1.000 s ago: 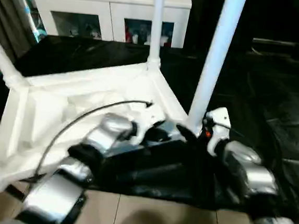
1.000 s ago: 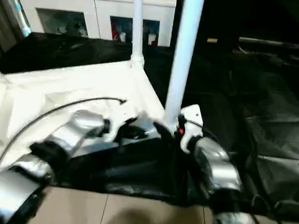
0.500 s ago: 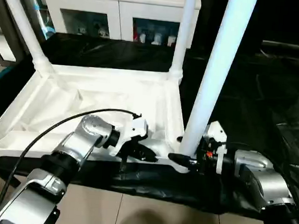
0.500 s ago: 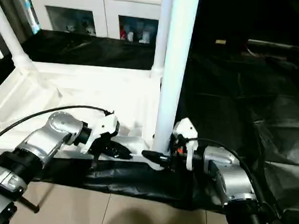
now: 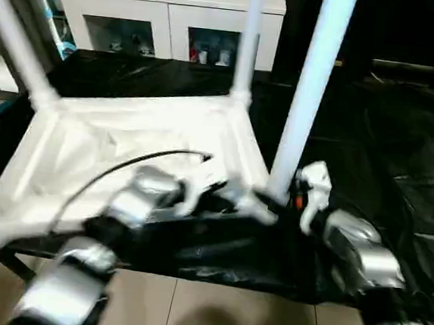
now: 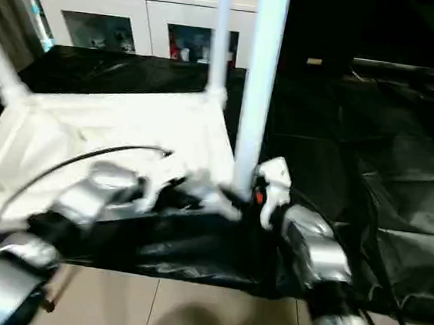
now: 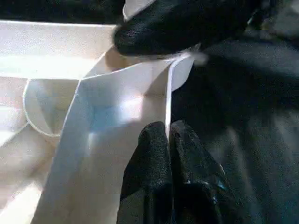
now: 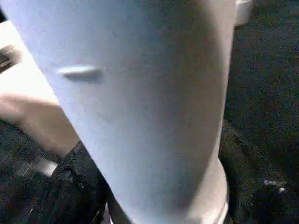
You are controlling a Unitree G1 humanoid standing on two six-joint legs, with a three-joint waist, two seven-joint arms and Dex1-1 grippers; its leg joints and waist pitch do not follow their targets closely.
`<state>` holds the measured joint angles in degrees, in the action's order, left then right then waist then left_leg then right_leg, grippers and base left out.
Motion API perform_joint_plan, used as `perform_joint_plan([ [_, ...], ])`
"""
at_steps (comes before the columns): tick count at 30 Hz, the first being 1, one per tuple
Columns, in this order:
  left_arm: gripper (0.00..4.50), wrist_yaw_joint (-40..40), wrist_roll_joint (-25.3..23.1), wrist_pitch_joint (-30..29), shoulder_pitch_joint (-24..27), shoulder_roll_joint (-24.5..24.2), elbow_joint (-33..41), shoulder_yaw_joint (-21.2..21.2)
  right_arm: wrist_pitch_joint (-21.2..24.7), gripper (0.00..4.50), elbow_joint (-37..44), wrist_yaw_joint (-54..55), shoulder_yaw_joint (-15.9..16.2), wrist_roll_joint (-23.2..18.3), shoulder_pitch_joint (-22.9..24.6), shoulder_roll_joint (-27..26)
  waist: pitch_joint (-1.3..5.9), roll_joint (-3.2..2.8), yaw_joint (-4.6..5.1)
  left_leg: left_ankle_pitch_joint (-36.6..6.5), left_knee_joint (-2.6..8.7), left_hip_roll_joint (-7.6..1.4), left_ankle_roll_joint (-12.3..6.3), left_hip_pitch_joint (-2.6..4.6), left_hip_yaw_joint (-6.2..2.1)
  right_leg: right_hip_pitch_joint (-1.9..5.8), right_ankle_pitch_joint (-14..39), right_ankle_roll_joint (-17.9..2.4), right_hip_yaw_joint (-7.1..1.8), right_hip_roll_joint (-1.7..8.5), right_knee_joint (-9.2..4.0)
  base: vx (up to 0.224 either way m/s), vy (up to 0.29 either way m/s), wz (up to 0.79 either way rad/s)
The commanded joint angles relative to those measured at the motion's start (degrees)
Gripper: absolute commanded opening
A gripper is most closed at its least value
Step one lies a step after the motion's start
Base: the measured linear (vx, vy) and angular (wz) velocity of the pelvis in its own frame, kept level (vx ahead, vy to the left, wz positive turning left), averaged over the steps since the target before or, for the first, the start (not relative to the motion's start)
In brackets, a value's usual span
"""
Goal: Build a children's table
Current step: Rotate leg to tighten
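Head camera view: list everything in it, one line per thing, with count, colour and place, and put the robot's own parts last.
Rectangular white plastic table top: one, white, lying underside-up on the black sheet.
Long round white legs: three seen upright in corner sockets, white, near-right, far-right and far-left.
Crinkled black plastic sheet: one, black, under and right of the table.
White cabinet with glass-fronted compartments: one, white, behind.
Tiled floor: beige, nearest edge.
Left gripper: fingers shut on the top's rim.
Right gripper: at the near-right leg's base.
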<state>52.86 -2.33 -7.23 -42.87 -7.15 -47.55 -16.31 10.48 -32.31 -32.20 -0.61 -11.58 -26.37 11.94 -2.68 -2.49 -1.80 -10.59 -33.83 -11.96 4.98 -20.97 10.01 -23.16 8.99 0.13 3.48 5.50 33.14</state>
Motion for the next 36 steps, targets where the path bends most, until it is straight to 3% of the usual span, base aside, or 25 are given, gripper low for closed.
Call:
perform_joint_plan([
  [1,0.0,-7.4,0.5,-0.4,-3.2,2.4,-2.0,2.5,1.2,2.74,-5.7,7.8,0.3,2.6,0.0,-1.9,3.59,0.49,0.31,-13.9,4.13,-0.15,-1.84,0.46,0.34,2.49,19.7,-11.4,-1.37,1.86,-4.3,0.0,0.0,0.0],
  [4,0.0,-9.2,0.2,-0.3,-4.6,5.0,-3.5,2.0,0.6,2.74,-8.7,11.4,0.4,3.1,-2.4,-4.5,3.78,0.79,0.27,-13.5,4.1,-0.1,-2.52,0.25,0.29,2.79,17.9,-11.8,-1.28,1.89,-4.11,0.0,0.0,0.0],
  [5,0.0,-8.9,-0.2,0.1,-4.7,5.2,-3.7,1.6,0.1,3.08,-8.8,10.6,0.3,2.7,-2.7,-5.2,3.94,0.14,0.06,-12.5,4.03,-0.12,-3.0,0.24,0.23,2.96,16.1,-12.2,-1.3,1.95,-3.91,0.0,0.0,0.0],
  [8,0.0,-8.6,-0.9,1.4,-5.2,5.5,-5.0,1.3,-1.5,3.45,-9.0,8.3,0.0,2.3,-3.6,-6.2,4.07,0.45,0.1,-11.2,3.89,-0.13,-4.21,0.02,0.27,3.11,12.9,-13.1,-1.19,1.85,-3.67,0.0,0.0,0.0],
  [11,0.0,-6.5,-0.6,2.0,-4.8,4.8,-4.9,1.3,-3.0,3.77,-7.7,4.0,2.1,3.3,-3.4,-4.9,4.13,0.5,0.08,-10.4,3.83,-0.2,-4.89,-0.09,0.21,3.33,10.8,-14.1,-1.12,1.89,-3.37,0.0,0.0,0.0],
  [17,0.0,5.3,0.3,4.5,-1.9,-0.2,-1.1,-1.1,-3.5,3.77,0.4,-13.6,7.6,1.5,0.9,2.5,4.15,0.64,-0.21,-9.8,3.69,-0.41,-6.94,-0.07,0.26,3.63,8.4,-15.3,-1.19,1.95,-3.09,0.0,0.0,0.0],
  [19,0.0,7.7,0.7,4.9,-1.2,-1.2,-0.2,-1.5,-3.3,3.77,1.8,-16.3,8.1,1.2,1.7,3.9,4.07,0.7,-0.34,-10.0,3.69,-0.57,-7.39,-0.11,0.3,3.67,7.9,-15.7,-1.2,1.91,-3.02,0.0,0.0,0.0],
  [26,0.0,23.0,2.5,3.8,4.0,-9.2,8.3,-4.0,-1.3,3.77,8.6,-31.5,7.3,-3.7,5.3,11.9,3.89,0.2,-0.64,-12.3,3.96,-1.08,-6.3,0.36,0.51,3.17,9.9,-16.6,-1.24,1.76,-2.98,0.0,0.0,0.0],
  [29,0.0,24.6,3.0,3.1,4.8,-10.3,9.6,-4.1,-0.8,3.77,9.3,-33.4,7.7,-4.2,5.8,12.9,3.88,0.32,-1.01,-12.8,4.02,-1.13,-5.61,0.41,0.57,3.12,10.6,-16.4,-1.28,1.84,-2.95,0.0,0.0,0.0],
  [30,0.0,24.9,3.2,2.9,4.9,-10.5,9.9,-4.1,-0.7,3.52,9.4,-33.8,7.8,-4.3,5.8,13.1,3.85,0.27,-1.05,-12.8,4.04,-1.13,-5.48,0.44,0.57,3.05,11.0,-16.2,-1.31,1.86,-3.03,0.0,0.0,0.0],
  [32,0.0,25.2,3.3,2.7,5.3,-10.8,10.4,-3.9,-0.1,3.44,9.4,-34.6,7.9,-4.2,5.8,12.9,3.81,0.53,-1.13,-12.7,4.07,-1.02,-4.95,0.35,0.57,3.07,12.0,-15.6,-1.32,1.87,-3.05,0.0,0.0,0.0],
  [36,0.0,25.0,3.3,2.4,5.5,-10.9,11.0,-3.8,0.1,3.09,9.4,-34.8,8.3,-4.0,5.8,12.7,3.88,0.47,-1.18,-11.8,4.03,-0.96,-4.62,0.29,0.5,3.08,12.2,-15.1,-1.33,1.91,-3.03,0.0,0.0,0.0],
])
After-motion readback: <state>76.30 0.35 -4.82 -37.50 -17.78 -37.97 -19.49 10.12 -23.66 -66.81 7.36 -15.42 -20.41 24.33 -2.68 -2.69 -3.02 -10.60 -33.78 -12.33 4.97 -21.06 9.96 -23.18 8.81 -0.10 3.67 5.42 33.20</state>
